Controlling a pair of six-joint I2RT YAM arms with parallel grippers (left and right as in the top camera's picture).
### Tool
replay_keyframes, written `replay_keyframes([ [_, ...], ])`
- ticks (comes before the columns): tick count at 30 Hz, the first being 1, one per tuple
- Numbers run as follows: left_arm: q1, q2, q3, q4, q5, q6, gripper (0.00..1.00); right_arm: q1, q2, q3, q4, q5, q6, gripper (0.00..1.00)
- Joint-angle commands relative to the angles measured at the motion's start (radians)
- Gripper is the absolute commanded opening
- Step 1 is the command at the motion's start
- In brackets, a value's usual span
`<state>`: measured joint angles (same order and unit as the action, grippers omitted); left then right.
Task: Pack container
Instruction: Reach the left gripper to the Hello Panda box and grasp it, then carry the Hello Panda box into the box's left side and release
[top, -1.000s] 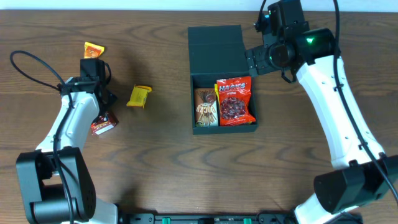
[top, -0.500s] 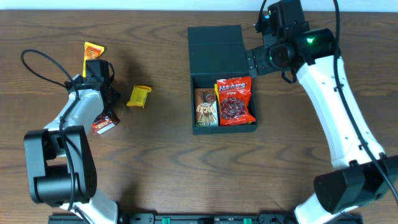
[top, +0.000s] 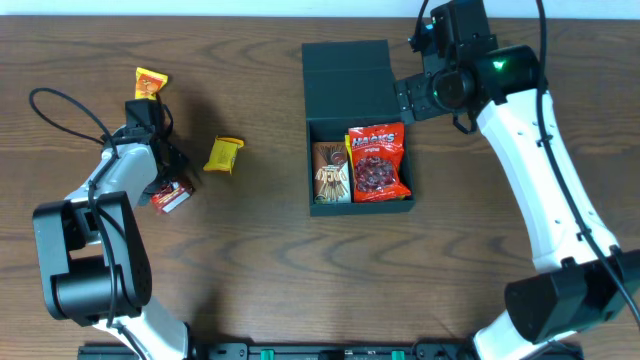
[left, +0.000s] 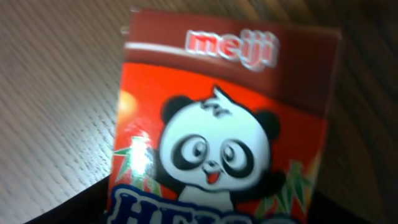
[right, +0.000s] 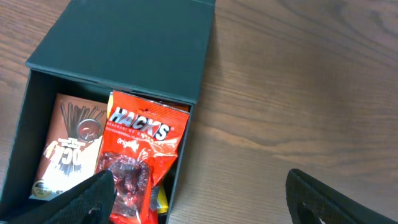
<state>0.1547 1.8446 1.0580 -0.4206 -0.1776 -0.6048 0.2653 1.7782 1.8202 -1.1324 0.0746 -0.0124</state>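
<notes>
The container (top: 310, 165) is a dark teal box with its flap lid (top: 345, 80) laid open toward the back. Inside lie a brown stick-snack box (top: 331, 172) and a red Hacks bag (top: 378, 162). In the right wrist view the container (right: 37, 93) and the Hacks bag (right: 134, 162) sit lower left. My right gripper (top: 405, 100) (right: 202, 198) hovers open at the container's back right corner, holding nothing. At the far left my left gripper (top: 166, 188) (left: 208, 214) is closing on a red panda snack box (top: 175, 199) (left: 224, 124), which rests on the table.
A yellow packet (top: 223, 154) lies on the wood between the left arm and the container. An orange packet (top: 150, 81) lies behind the left gripper. The left arm's black cable (top: 60, 105) loops over the table's left side.
My left gripper has come down over the red panda box and is closing on it; the box has turned slightly. The right arm and the container have not moved.
</notes>
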Motion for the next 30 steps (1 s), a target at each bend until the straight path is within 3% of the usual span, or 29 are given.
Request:
replay_keyframes([
  [1, 0.004, 0.006, 0.011, -0.021, 0.056, 0.026, 0.75, -0.004, 0.0, 0.01, 0.0, -0.004, -0.011, 0.88],
  [20, -0.021, 0.005, 0.271, -0.253, 0.078, 0.141, 0.61, -0.006, 0.0, 0.013, 0.029, -0.002, -0.012, 0.88],
  [26, -0.117, 0.005, 0.364, -0.314, 0.071, 0.183, 0.6, -0.043, 0.0, 0.039, 0.028, 0.004, -0.011, 0.87],
  [30, -0.263, 0.005, 0.462, -0.375, 0.07, 0.201, 0.59, -0.143, 0.0, 0.139, -0.006, 0.004, 0.016, 0.86],
])
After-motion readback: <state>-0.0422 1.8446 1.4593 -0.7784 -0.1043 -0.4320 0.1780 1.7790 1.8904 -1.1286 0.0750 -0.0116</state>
